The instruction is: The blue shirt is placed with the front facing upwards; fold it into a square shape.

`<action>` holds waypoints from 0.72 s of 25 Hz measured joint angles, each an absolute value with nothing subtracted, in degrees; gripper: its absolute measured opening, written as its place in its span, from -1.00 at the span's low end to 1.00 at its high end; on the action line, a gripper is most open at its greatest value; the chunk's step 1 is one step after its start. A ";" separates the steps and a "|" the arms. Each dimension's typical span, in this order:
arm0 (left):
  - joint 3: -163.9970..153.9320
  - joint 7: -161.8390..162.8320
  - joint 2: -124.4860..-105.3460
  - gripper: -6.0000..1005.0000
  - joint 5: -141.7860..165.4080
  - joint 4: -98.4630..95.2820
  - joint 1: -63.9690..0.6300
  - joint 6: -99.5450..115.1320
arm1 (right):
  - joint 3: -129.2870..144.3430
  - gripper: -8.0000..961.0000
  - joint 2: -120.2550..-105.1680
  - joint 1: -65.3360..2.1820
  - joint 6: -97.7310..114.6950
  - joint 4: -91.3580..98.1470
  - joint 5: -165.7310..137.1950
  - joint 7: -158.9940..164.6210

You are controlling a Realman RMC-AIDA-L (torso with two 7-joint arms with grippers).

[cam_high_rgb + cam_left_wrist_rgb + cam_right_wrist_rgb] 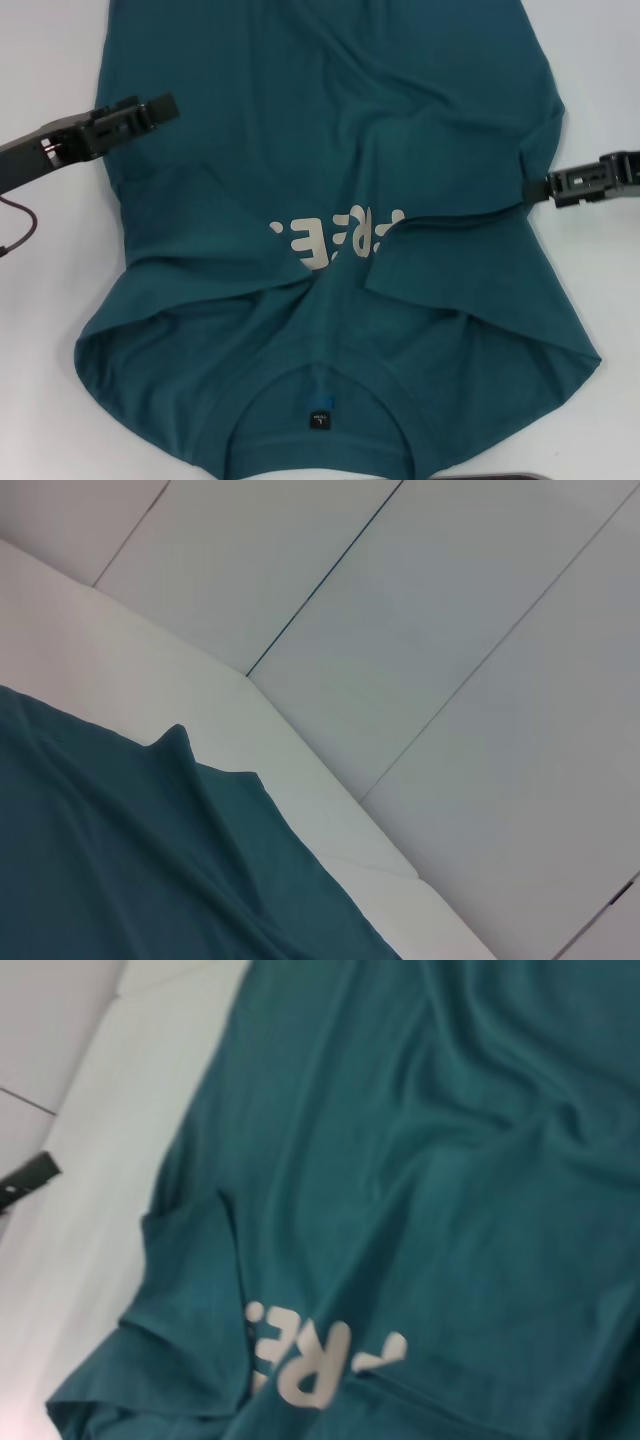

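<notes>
The left gripper (165,105) reaches in level from the left, its dark fingers over the shirt's left edge; whether they pinch cloth cannot be told. The blue shirt (330,150) lies spread face up on the white table (60,60), collar (318,385) nearest the robot, its pale "FREE" lettering (335,238) partly swallowed by creases across the chest. The right gripper (535,188) stretches in level from the right, clenched on the shirt's right edge, cloth puckering toward it.
</notes>
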State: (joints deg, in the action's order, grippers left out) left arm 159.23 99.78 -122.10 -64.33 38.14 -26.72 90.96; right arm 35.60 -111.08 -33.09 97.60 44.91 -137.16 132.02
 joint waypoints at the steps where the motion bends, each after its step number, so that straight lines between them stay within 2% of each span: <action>1: 159.22 99.73 -122.14 0.80 -64.33 38.14 -26.73 90.96 | 35.48 0.89 -111.08 -32.94 97.50 44.83 -137.68 132.25; 18: 159.26 99.41 -121.86 0.80 -64.23 36.92 -26.75 88.92 | 37.13 0.89 -111.73 -34.62 90.59 40.58 -139.30 133.87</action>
State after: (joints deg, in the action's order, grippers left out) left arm 159.26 99.41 -121.86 -64.23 36.92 -26.75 88.92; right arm 37.13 -111.73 -34.62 90.59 40.58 -139.30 133.87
